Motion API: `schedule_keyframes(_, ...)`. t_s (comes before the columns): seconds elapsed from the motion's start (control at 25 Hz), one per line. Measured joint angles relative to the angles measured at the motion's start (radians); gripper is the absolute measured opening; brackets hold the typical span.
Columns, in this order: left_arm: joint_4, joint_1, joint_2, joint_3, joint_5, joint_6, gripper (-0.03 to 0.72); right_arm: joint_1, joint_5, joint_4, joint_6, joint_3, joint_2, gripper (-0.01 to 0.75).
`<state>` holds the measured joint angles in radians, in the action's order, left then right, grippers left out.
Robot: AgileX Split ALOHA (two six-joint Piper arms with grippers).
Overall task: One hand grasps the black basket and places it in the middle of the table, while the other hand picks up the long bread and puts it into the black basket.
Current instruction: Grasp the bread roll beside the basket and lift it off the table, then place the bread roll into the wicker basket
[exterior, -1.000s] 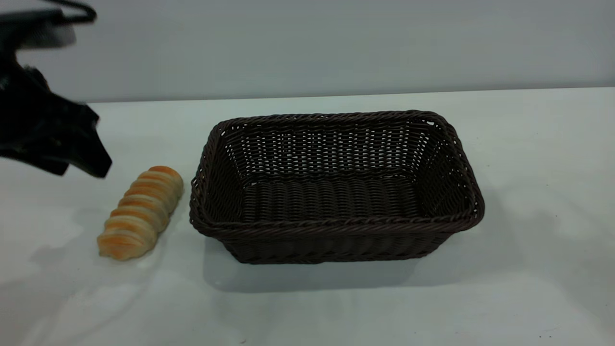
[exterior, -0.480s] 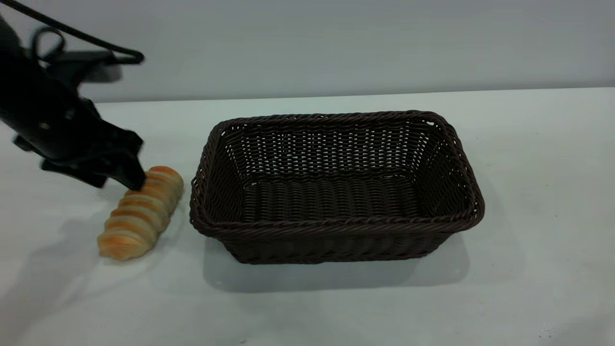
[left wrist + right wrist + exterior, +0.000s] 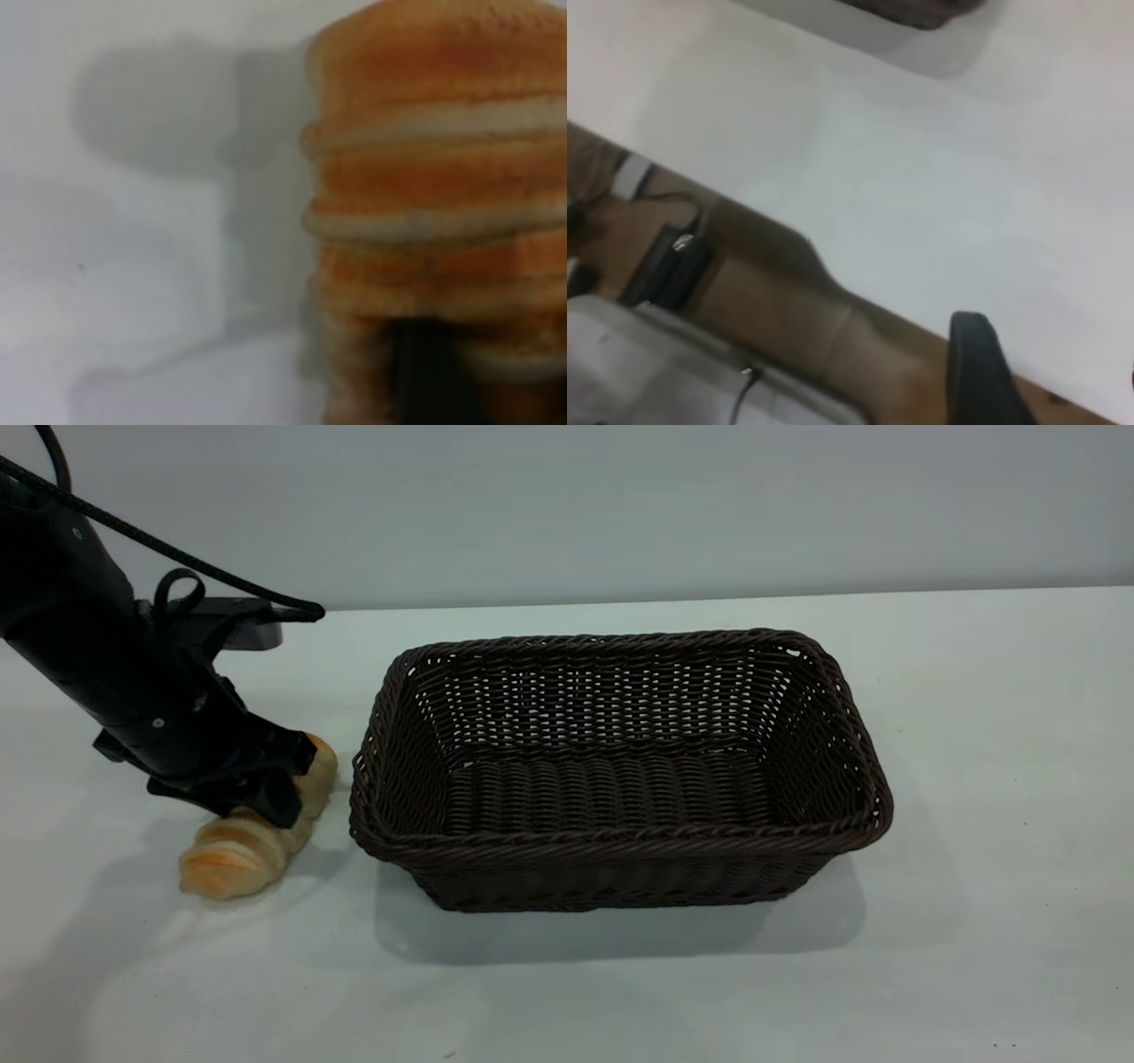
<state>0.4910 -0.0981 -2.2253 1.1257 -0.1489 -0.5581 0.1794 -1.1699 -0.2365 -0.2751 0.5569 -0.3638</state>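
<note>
The black basket [image 3: 620,838] stands empty on the table [image 3: 992,797], near its middle. The long bread [image 3: 226,859] lies just left of the basket, pointing toward the front left. My left gripper [image 3: 270,797] is down on the bread's middle, its black fingers astride it and open; they cover the bread's far half. In the left wrist view the bread [image 3: 434,177] fills the right half of the picture, with one dark finger [image 3: 425,372] against it. My right gripper [image 3: 1054,381] is open and empty, off past the table's edge, out of the exterior view.
The left arm's cable [image 3: 177,558] loops above the bread. In the right wrist view a corner of the basket [image 3: 912,9] shows far off, and a brown floor with grey gear [image 3: 673,354] lies beyond the table's edge.
My left gripper has come in from the far left, moved right and down, and now sits over the bread's middle. The basket has not moved.
</note>
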Motion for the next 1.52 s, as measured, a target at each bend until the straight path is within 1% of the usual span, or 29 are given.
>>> schedule_keyframes(0.04,-0.001,0.0,-0.002,0.0,0.005,0.0,0.249,0.0,0.0,0.011,0.009,-0.017,0.045,0.427)
schedule_keyframes(0.12,-0.001,0.0,-0.003,0.0,0.008,0.0,0.125,0.0,-0.001,0.026,0.029,-0.044,0.099,0.426)
schedule_keyframes(0.16,-0.002,0.0,-0.003,0.0,0.008,0.0,0.095,0.0,-0.001,0.035,0.042,-0.054,0.131,0.426)
schedule_keyframes(0.36,-0.042,0.001,0.057,-0.003,-0.045,0.0,0.089,0.0,0.0,0.078,0.074,-0.063,0.208,0.426)
schedule_keyframes(0.56,-0.08,0.0,0.228,-0.003,-0.084,-0.014,0.087,0.0,0.021,0.128,0.092,-0.078,0.216,0.426)
schedule_keyframes(0.68,-0.089,-0.026,0.327,-0.003,-0.126,-0.063,0.086,0.0,0.027,0.131,0.094,-0.08,0.216,0.426)
schedule_keyframes(0.8,-0.09,-0.107,0.395,-0.003,-0.141,-0.123,0.08,0.0,0.029,0.133,0.097,-0.083,0.216,0.426)
schedule_keyframes(0.92,-0.09,-0.243,0.416,-0.003,-0.116,-0.151,0.08,0.0,0.029,0.133,0.098,-0.084,0.216,0.426)
schedule_keyframes(1.0,-0.09,-0.33,0.403,-0.004,-0.069,-0.158,0.08,0.0,0.029,0.133,0.1,-0.084,0.216,0.425)
schedule_keyframes(1.12,-0.088,-0.447,0.335,-0.004,0.058,-0.201,0.08,0.0,0.029,0.133,0.1,-0.084,0.216,0.425)
schedule_keyframes(1.24,-0.088,-0.512,0.237,-0.004,0.176,-0.269,0.08,0.0,0.029,0.133,0.1,-0.085,0.216,0.425)
schedule_keyframes(1.32,-0.088,-0.536,0.176,-0.004,0.222,-0.304,0.08,0.0,0.029,0.134,0.1,-0.085,0.216,0.42)
schedule_keyframes(1.52,-0.085,-0.548,0.08,-0.005,0.339,-0.332,0.079,0.0,0.029,0.134,0.1,-0.085,0.216,0.411)
